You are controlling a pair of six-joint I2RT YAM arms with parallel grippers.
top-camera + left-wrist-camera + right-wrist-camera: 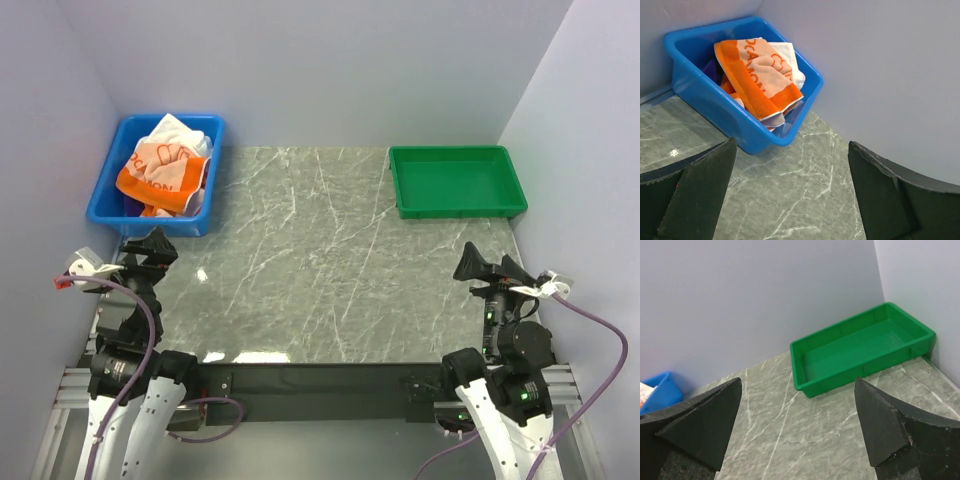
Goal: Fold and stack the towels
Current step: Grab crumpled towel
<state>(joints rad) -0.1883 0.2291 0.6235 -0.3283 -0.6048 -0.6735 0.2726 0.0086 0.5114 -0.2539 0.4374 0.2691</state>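
The orange printed towel lies crumpled on top in the blue bin at the back left, and it also shows in the left wrist view. The white towel peeks out beside it, and a bit of the dark purple towel shows under it. My left gripper is open and empty, just in front of the bin. My right gripper is open and empty at the right side of the table.
An empty green tray stands at the back right, and it also shows in the right wrist view. The grey marble tabletop lies between bin and tray. Pale walls close in the back and both sides.
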